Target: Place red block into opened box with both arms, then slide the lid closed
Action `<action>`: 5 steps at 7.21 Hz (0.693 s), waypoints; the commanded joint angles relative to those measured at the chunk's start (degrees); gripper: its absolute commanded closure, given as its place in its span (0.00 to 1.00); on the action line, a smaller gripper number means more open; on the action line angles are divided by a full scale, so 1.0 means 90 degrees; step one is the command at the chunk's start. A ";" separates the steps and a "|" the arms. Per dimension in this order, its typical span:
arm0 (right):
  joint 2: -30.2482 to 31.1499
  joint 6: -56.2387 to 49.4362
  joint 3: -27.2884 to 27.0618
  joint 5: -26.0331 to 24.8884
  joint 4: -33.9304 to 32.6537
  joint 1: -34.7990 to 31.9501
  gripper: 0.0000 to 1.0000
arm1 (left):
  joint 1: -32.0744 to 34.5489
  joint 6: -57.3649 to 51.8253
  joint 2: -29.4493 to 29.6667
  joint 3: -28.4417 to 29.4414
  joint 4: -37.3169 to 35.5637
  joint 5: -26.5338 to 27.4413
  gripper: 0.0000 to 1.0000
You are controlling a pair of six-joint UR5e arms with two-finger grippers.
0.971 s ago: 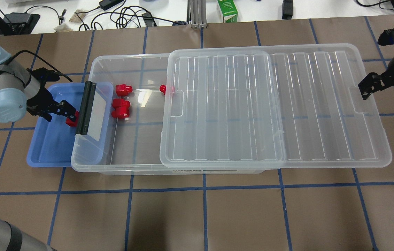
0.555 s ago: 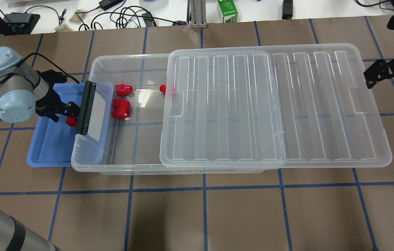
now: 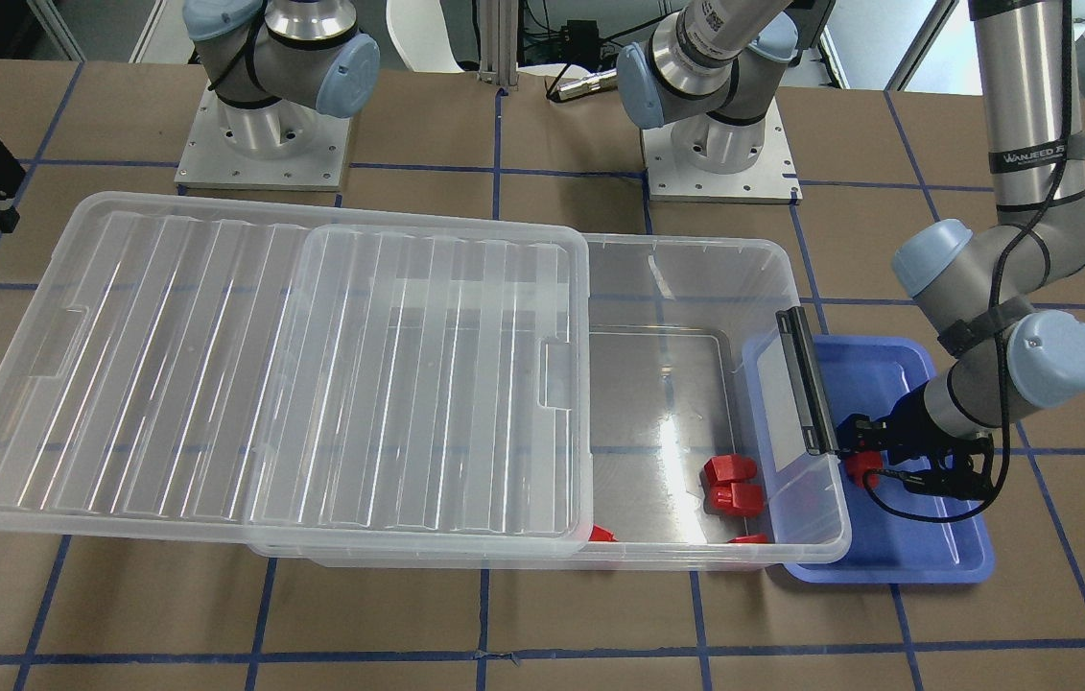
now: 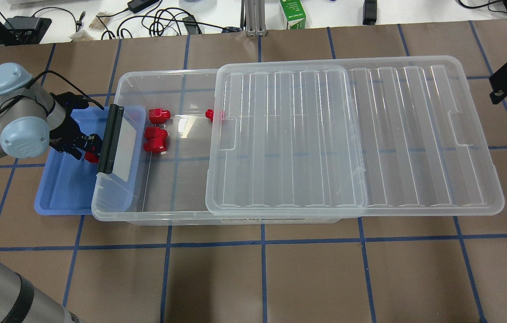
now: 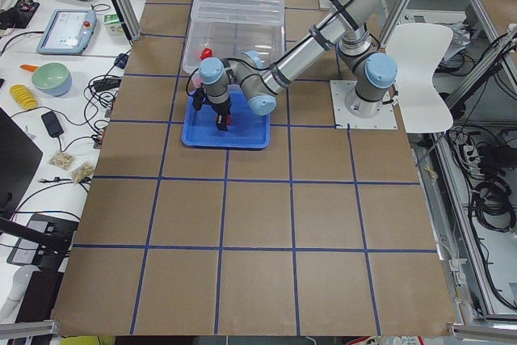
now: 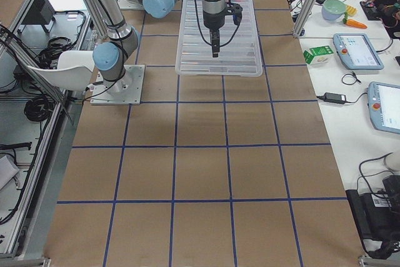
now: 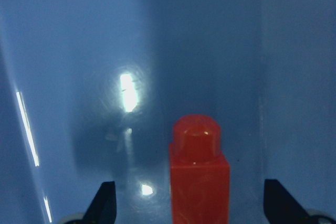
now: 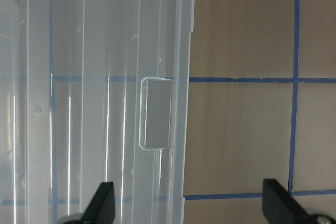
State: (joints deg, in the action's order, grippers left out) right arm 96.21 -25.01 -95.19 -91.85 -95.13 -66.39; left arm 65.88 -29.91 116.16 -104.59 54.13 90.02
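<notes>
Straddling the red block (image 7: pixel 199 182) in the blue tray (image 4: pixel 60 193) at the box's (image 4: pixel 163 76) latch end, the left gripper (image 7: pixel 191 208) is hanging open, likely needing to close squarely on the block's flat sides.

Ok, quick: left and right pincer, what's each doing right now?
Left pincer: open, fingers either side of the red block in the blue tray, not gripping it.
Right pincer: open, empty, over the lid at its notched end.

The lid (image 4: pixel 352 134) covered most of the box (image 4: pixel 168 77), leaving access open only at one short end. There the raised black latch (image 4: pixel 109 140) stood between the opening and the blue tray (image 4: pixel 62 193).
</notes>
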 commanded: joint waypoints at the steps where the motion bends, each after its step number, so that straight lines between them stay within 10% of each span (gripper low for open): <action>1: -0.0054 0.0818 0.0204 0.0029 0.0091 -0.0540 0.00 | -0.0015 -0.0016 -0.0132 0.0087 0.0001 0.0220 1.00; 5: -0.0756 0.3663 0.0429 -0.0097 -0.0336 -0.2650 0.00 | -0.0035 -0.0201 -0.0891 0.0652 0.1128 0.0584 1.00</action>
State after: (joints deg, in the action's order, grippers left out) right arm 91.61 0.99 -92.18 -92.16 -96.43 -85.55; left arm 65.70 -31.33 111.32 -100.64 59.18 95.21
